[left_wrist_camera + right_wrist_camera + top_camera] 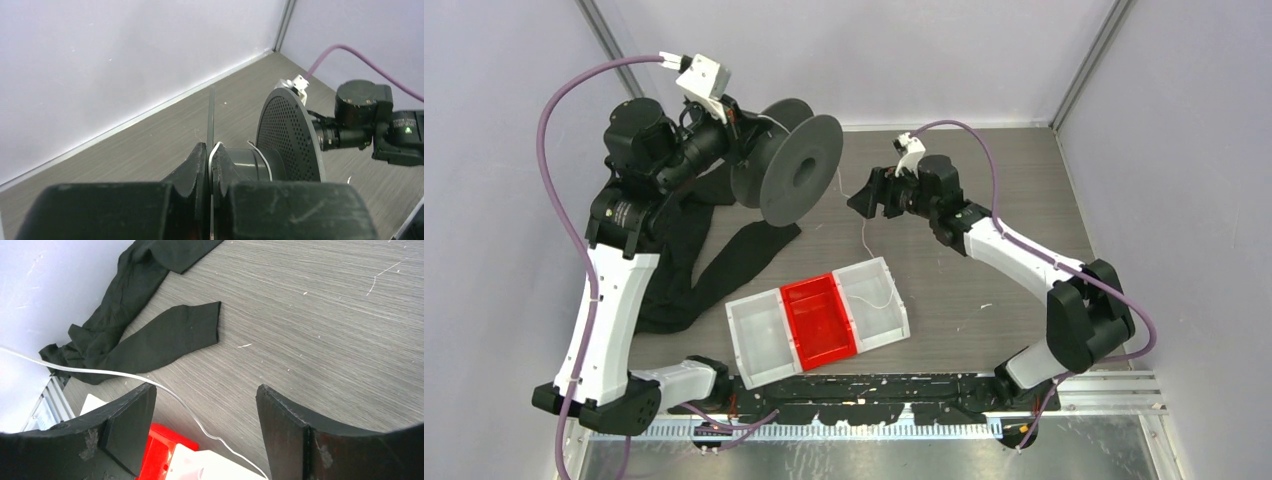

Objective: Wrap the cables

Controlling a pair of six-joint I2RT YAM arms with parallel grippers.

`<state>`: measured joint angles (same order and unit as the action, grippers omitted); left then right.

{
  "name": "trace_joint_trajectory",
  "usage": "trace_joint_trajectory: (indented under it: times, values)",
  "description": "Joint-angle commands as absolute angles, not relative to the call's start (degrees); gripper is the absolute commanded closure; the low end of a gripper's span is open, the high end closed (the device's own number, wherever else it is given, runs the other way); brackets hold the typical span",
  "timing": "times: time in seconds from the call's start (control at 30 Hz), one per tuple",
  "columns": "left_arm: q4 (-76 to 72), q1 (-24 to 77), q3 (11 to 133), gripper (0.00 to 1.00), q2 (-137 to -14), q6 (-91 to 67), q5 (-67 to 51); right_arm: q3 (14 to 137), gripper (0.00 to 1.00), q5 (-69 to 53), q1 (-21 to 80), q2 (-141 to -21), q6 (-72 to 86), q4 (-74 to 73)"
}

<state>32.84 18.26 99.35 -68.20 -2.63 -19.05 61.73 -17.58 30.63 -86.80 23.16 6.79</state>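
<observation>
Nearest, a three-bin plastic tray (754, 335), red between white, holds part of the thin white cable (865, 240). The cable rises past the right gripper (204, 390), whose jaws are spread wide and empty. Farthest, the left gripper (210, 150) is clamped on the flange of a dark grey plastic spool (799, 170).

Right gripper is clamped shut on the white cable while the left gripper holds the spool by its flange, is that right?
Not quite. The right gripper is open: the right wrist view shows its fingers wide apart, with the white cable running loose past them. The left gripper does hold the spool by its flange.
</observation>
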Motion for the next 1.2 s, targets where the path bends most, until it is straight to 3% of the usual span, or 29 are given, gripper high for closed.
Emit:
trace_joint_trajectory:
  times: [0.0,0.33,0.4,0.43,0.5,0.6,0.7,0.93,1.17]
  values:
    - [22.99,18.19,100.73,1.0,-66.39,-7.88,-15.76,59.42,0.22,-19.34,30.62,-82.91,24.74,15.03]
    - [21.57,18.18,101.65,1.0,-66.81,-9.63,-14.18,50.8,0.22,-21.11,31.66,-87.02,27.33,26.21]
    - [21.48,18.19,101.94,1.0,-66.88,-9.96,-13.69,50.04,0.27,-21.28,32.17,-88.64,28.22,29.21]
    - [21.36,18.19,102.0,1.0,-66.88,-10.12,-13.42,50.12,0.31,-21.67,32.43,-89.39,28.75,29.92]
    - [20.92,18.19,101.95,1.0,-66.97,-10.6,-12.66,51.19,0.54,-22.16,32.72,-91.02,29.72,30.11]
    - [20.38,18.19,101.75,1.0,-67.21,-11.34,-11.96,52.24,0.79,-21.0,32.92,-90.74,29.85,28.95]
    - [20.34,18.19,101.69,1.0,-67.54,-11.6,-12.08,51.89,0.97,-13.05,32.87,-86.99,25.58,24.24]
    - [19.62,18.19,100.22,1.0,-68.28,-11.88,-12.04,50.71,1.0,5.62,32.52,-74.87,17.32,18.47]
    - [17.8,18.19,98.83,1.0,-69.57,-14.09,-12.31,56.82,0.99,6.87,32.4,-69.56,11.89,10.28]
